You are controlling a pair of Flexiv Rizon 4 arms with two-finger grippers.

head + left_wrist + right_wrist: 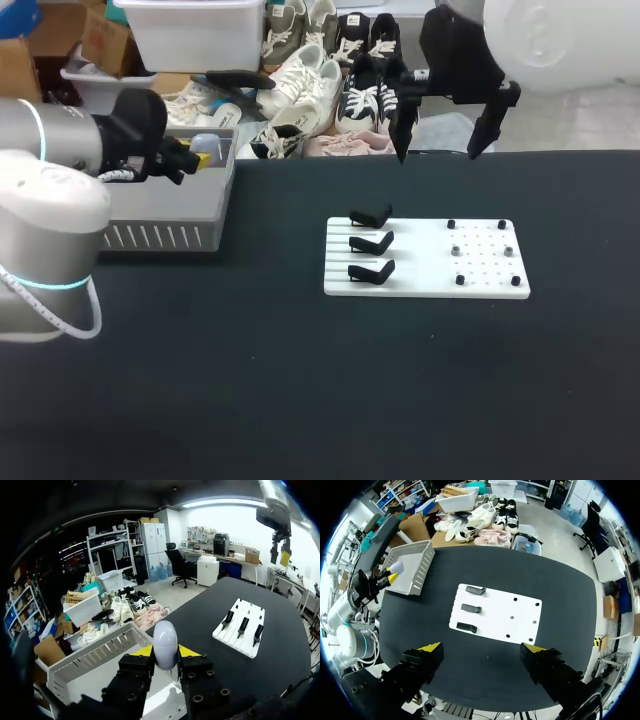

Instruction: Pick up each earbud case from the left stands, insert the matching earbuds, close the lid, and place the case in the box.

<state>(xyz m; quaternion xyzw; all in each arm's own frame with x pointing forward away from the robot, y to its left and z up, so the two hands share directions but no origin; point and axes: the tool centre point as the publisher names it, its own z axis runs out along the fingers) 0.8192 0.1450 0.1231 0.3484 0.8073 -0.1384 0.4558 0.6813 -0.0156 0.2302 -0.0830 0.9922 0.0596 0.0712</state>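
While left gripper (165,652) clamps earbud case (165,641) over box (100,652), seemingly inside rim, right gripper (483,648) hangs spread above table (565,605).

Left gripper (165,651) clamps a pale earbud case (165,639) above the box (105,650)

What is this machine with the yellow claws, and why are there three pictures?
It is a robot with two arms. One picture looks down on the black table from above and behind. The other two come from little cameras on each wrist, looking out along the fingers. On the table are a white board with three black stands, all empty, and a grey box. The left end effector, the part that grasps, has its two yellow-tipped fingers shut on a pale earbud case and holds it over the box. The right end effector hangs open high above the board, holding nothing.
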